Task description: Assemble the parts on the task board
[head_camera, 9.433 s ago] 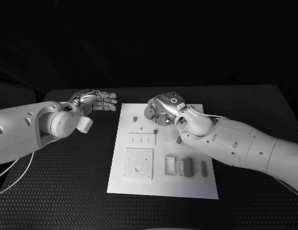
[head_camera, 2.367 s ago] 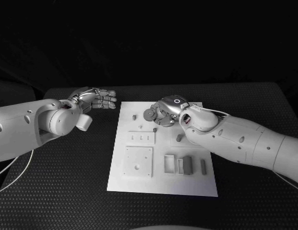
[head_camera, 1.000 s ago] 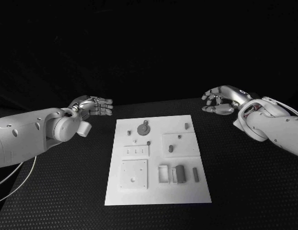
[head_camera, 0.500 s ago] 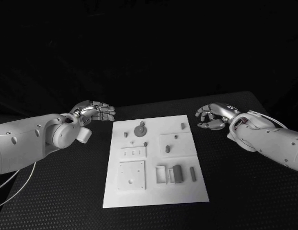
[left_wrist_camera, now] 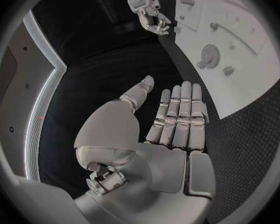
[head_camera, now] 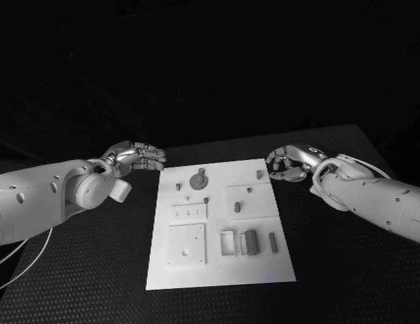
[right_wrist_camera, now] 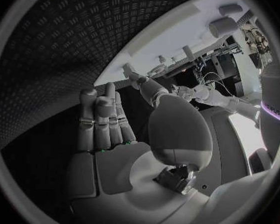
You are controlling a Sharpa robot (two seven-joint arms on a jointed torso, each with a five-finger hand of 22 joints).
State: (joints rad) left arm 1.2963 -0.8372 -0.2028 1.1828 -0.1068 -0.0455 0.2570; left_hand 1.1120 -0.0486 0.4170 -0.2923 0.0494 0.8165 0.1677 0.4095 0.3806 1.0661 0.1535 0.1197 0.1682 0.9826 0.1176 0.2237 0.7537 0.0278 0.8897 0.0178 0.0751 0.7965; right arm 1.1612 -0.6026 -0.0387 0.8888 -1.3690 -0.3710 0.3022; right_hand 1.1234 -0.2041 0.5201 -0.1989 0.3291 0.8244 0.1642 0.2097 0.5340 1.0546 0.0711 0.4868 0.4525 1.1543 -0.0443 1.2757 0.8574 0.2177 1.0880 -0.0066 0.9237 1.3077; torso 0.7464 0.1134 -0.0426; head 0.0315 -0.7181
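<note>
The white task board lies in the middle of the black table. A round gear sits near its far end, with small pegs around it. Upright blocks and a square plate are at the near end. My left hand hovers off the board's far left corner, holding nothing; the left wrist view shows this hand with straight fingers, beside the board and gear. My right hand hovers at the far right corner with loosely curled fingers and holds nothing. The right wrist view shows this hand before the board.
The black textured table stretches around the board on both sides. A cable hangs under my left arm at the table's left edge. My right hand is also seen across the board in the left wrist view.
The camera has shifted. My right hand has left the board's far middle, where the gear now lies uncovered, and sits at the far right corner. The left hand has hardly moved.
</note>
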